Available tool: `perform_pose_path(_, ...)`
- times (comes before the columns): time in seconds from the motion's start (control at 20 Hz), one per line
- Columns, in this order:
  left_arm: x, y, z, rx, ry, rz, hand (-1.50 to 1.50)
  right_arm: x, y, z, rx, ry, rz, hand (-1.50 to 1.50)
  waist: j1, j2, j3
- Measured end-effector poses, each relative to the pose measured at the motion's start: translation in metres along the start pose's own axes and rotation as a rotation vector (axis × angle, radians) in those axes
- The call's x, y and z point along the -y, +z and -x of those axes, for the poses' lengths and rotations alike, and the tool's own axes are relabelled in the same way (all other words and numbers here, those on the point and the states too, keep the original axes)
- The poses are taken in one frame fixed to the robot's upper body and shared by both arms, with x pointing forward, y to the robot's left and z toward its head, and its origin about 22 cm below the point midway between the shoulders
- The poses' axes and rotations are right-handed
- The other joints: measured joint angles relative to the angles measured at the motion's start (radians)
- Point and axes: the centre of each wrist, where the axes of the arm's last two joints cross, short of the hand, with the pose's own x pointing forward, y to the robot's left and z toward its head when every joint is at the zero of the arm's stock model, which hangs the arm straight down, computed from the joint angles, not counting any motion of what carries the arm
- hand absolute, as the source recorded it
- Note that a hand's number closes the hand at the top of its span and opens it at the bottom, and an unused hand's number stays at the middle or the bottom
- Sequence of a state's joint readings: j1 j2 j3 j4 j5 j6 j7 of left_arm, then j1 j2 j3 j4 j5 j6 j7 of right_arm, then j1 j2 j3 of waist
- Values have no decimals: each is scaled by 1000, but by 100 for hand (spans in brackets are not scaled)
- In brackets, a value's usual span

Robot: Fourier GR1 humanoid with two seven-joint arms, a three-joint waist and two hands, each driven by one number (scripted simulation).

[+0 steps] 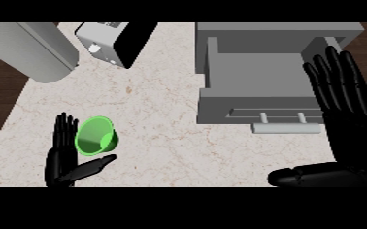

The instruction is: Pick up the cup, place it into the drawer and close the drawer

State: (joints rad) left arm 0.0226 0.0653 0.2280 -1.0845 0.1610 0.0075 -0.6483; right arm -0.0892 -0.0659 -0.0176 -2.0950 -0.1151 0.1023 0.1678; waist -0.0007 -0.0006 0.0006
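A green cup (pixel 95 136) lies on the marble counter at the lower left, its mouth facing up toward me. My left hand (pixel 63 156) is open right beside it, fingers straight along the cup's left side and thumb reaching out under it, apart from the rim. The grey drawer (pixel 258 80) stands pulled open at the upper right, its inside bare, with a pale handle (pixel 287 124) on its front. My right hand (pixel 342 111) is open at the right edge, fingers raised over the drawer's right side.
A grey cylinder (pixel 37 51) lies at the upper left corner. A white and black appliance (pixel 114 41) stands at the top centre-left. Bare marble counter (pixel 165 126) stretches between the cup and the drawer.
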Motion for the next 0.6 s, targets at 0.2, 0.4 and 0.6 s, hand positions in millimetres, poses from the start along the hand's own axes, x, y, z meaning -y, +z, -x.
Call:
perform_pose_path(0.2,-4,6,12,-22,-1,-4,-150,3,-2,4,-6,-2,-7,-150,0,0,0)
perform_pose_path(0.4,-2,1,22,-19,-3,6,-150,5,0,6,-2,-8,-8,-150,-1,1,-1)
perform_pose_path(0.6,-5,3,29,-17,10,20,-150,5,2,2,-8,-10,0,-150,0,0,-1)
